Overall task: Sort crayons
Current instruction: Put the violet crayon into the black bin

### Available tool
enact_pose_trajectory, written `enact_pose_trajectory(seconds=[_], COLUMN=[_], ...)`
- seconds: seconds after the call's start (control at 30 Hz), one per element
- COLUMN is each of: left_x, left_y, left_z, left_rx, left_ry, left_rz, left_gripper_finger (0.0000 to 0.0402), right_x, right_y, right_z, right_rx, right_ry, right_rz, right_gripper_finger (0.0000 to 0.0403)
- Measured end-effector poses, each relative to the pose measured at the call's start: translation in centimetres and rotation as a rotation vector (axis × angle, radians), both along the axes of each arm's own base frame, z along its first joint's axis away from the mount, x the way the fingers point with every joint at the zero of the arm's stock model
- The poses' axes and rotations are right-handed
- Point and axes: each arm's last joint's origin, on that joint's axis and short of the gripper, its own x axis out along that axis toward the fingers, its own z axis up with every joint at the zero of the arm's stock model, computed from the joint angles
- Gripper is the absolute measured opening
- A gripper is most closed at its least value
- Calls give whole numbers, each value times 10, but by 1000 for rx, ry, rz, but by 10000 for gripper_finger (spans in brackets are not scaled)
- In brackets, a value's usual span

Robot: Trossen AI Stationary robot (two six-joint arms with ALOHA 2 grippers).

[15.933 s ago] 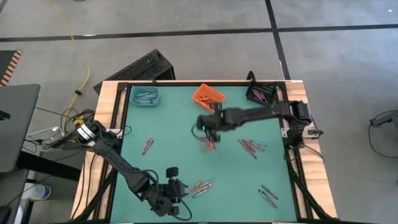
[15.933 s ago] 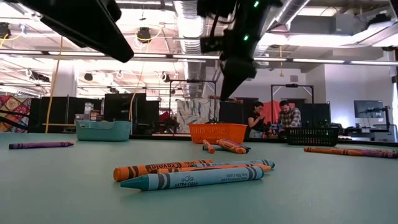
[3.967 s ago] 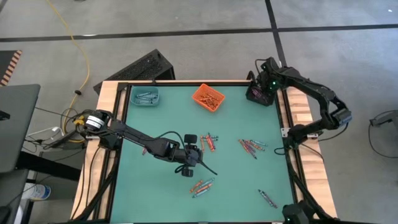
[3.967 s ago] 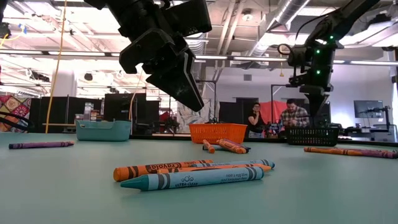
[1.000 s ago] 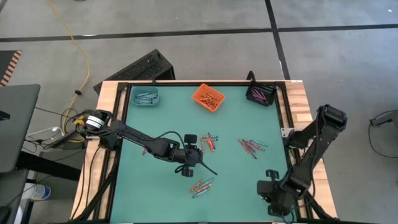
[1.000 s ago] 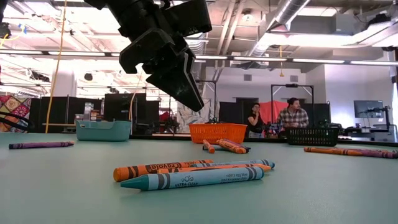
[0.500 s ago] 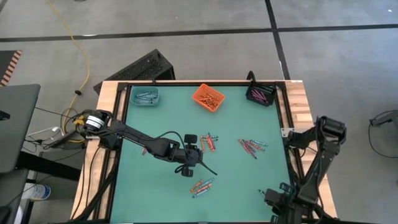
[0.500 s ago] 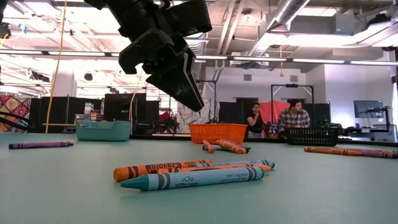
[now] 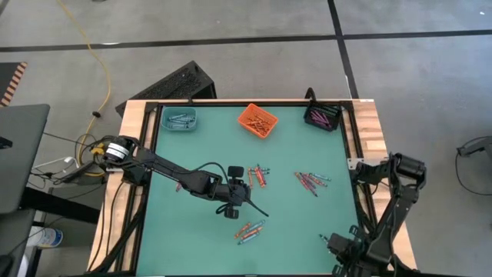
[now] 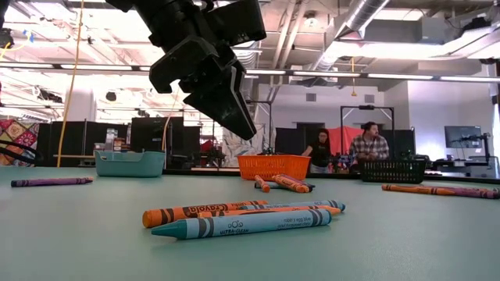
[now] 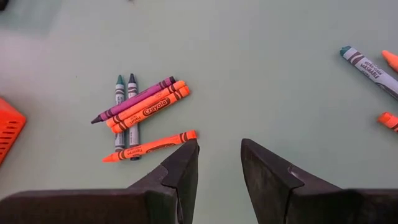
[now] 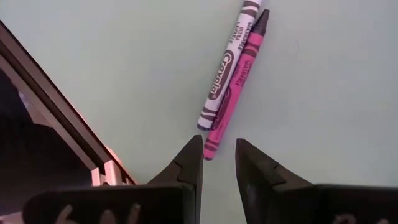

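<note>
Crayons lie flat on the green table in groups: one group (image 9: 259, 175) at the centre, one (image 9: 311, 181) to its right, one (image 9: 250, 229) nearer the front. My left gripper (image 9: 234, 192) hangs open and empty above the table's middle. In its wrist view (image 11: 219, 155) the central group (image 11: 140, 109) lies just ahead. My right gripper (image 9: 337, 245) is over the near right corner, fingers a little apart. In its wrist view (image 12: 217, 152) a pale blue crayon (image 12: 227, 68) and a pink crayon (image 12: 239, 81) lie side by side; the pink one's near end is just ahead of the fingertips.
A teal bin (image 9: 178, 118), an orange bin (image 9: 257, 120) and a black bin (image 9: 323, 117) stand along the far edge, each with crayons inside. The table's raised right rail (image 12: 56, 112) runs close beside my right gripper. People stand in the room behind (image 10: 367, 148).
My right gripper has gone a long way toward the table's near edge and now stands over the pair of crayons in the near right corner. My left arm has moved toward the table's middle.
</note>
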Motion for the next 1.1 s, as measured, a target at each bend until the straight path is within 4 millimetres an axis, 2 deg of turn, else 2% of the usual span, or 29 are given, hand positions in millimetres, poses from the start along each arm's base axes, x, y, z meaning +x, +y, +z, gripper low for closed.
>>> enact_pose_trajectory(seconds=[0.43, 0.7, 1.1], left_x=[0, 0, 0], left_y=[0, 0, 0], left_z=[0, 0, 0], left_rx=[-2, -5, 2], left_ry=[-1, -2, 0], left_rz=[2, 6, -1], left_gripper_finger=[112, 112, 112], right_x=[-12, -10, -10], right_y=[6, 11, 9], right_z=[-4, -17, -18], right_rx=[-3, -26, -68], right_ry=[2, 8, 25], right_rz=[-64, -70, -106], right_gripper_finger=[88, 88, 78])
